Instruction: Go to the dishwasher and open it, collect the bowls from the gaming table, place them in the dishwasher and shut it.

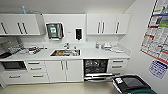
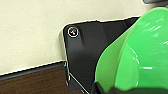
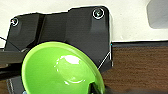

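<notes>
The dishwasher (image 1: 96, 69) stands open under the counter (image 1: 87, 53), right of the sink (image 1: 65, 52), its door (image 1: 98, 77) dropped flat; each wrist view shows a bowl close up, a green bowl (image 2: 140, 55) by the left, a yellow-green bowl (image 3: 60, 70) by the right; whether the grippers clamp them I cannot tell; the lowered door could catch the base on approach, or a bowl could slip.

A shiny metal sink (image 1: 65, 52) sits in the middle of the long white counter (image 1: 100, 53). White wall cupboards (image 1: 108, 24) hang along the top of the frame. Colourful paper posters (image 1: 157, 30) cover the wall at the right edge.
</notes>
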You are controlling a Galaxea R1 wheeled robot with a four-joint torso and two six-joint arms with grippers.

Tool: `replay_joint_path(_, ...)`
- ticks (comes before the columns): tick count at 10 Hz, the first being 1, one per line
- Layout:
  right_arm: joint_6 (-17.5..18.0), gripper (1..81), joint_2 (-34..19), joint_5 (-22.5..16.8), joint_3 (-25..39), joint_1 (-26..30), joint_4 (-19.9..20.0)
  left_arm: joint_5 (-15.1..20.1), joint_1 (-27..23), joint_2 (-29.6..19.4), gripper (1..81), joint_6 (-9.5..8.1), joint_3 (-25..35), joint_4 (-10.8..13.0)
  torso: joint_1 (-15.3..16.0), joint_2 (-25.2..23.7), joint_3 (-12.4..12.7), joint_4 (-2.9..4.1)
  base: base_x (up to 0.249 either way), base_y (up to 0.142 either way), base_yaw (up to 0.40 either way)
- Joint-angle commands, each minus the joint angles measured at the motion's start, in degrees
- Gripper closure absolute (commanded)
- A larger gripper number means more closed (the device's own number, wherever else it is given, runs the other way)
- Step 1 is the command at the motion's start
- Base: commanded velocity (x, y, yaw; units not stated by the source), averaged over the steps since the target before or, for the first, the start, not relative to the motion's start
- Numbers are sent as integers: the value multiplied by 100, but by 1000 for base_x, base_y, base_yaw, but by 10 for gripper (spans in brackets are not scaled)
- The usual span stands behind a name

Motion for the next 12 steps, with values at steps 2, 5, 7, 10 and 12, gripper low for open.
replay_joint_path(2, -25, 811, -95, -252, -42, 179, -21, 197, -270, -98, 811, 4, -45, -3, 1, 0, 0, 0, 107, 0, 0)
replay_joint_path(5, -25, 811, -104, -252, -42, 179, -12, 197, -270, -89, 811, 4, -45, -12, 1, 0, 0, 0, 108, 0, 0)
replay_joint_path(7, -25, 811, -113, -252, -42, 179, -12, 197, -262, -80, 811, 4, -37, -12, 1, 0, 0, 0, 116, 0, 0)
replay_joint_path(10, -25, 811, -113, -252, -42, 188, -13, 197, -262, -89, 811, 4, -45, -12, 1, -2, 0, 0, 141, 0, 0)
replay_joint_path(12, -25, 811, -113, -252, -42, 179, -12, 197, -262, -80, 811, -4, -45, -12, 1, 0, 0, 0, 147, 0, 0)
